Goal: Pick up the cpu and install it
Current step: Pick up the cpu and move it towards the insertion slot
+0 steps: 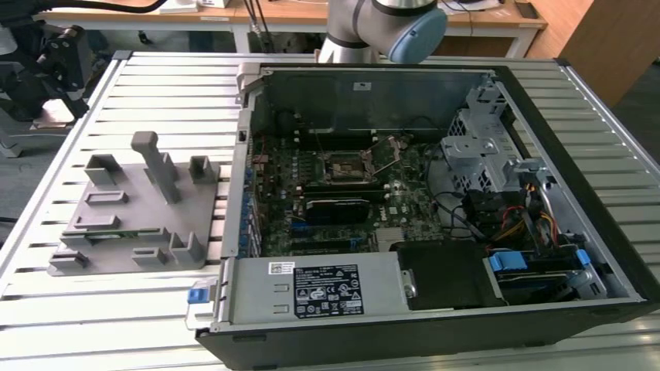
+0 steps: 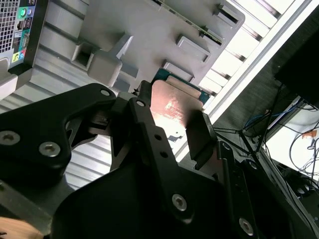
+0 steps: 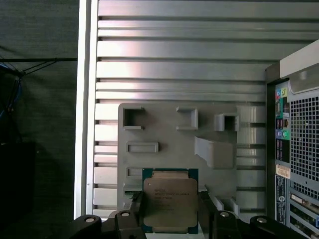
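**A:** Pickup looks finished to me, yes? The cpu (image 3: 169, 201) sits between the two fingers (image 3: 204, 208), and they are closed on its opposite edges.

**B:** I agree. In both wrist views the chip is clamped flat, with one finger on each side. Behind it I see the grey plastic fixture (image 3: 169, 134) on the slatted worktop (image 3: 179, 55). The chip seems to hang free above them and does not rest in any pocket.

**A:** So the step in hand is the carrying, not the grasping?

**B:** That is my judgement. The install part is not yet done. In the exterior view the socket (image 1: 344, 166) on the motherboard (image 1: 413, 205) seems to have no chip in it. It lies inside the open computer case (image 1: 413, 340), well apart from the fixture.

**A:** And what does that step ask for?

**B:** I would say a level chip and a careful turn, so that its corners match the black frame of the socket before it goes down. Whether the retaining lever stands fully up, I cannot tell from here.
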Robot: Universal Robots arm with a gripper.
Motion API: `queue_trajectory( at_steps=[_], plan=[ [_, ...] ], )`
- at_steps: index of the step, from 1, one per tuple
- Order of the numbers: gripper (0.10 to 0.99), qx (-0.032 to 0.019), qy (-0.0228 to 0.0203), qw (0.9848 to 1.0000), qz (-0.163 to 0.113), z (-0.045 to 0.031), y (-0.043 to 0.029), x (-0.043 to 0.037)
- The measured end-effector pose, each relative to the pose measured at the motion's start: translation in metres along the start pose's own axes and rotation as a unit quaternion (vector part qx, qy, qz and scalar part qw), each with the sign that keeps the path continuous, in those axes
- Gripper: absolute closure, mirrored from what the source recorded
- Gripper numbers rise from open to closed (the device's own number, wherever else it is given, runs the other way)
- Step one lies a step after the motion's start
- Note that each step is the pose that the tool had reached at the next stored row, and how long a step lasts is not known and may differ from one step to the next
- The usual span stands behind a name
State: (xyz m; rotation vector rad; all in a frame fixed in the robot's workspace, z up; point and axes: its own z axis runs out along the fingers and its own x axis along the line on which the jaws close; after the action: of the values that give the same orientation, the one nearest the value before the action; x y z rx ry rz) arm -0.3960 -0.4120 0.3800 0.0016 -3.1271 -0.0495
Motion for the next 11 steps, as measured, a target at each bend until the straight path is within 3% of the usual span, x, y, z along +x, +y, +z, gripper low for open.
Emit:
queue_trajectory(
  at_steps=[11],
  plan=[
    [0.561,0.0000,0.0000,1.0000,0.000,-0.0001,0.0000,-0.0078]
  ],
)
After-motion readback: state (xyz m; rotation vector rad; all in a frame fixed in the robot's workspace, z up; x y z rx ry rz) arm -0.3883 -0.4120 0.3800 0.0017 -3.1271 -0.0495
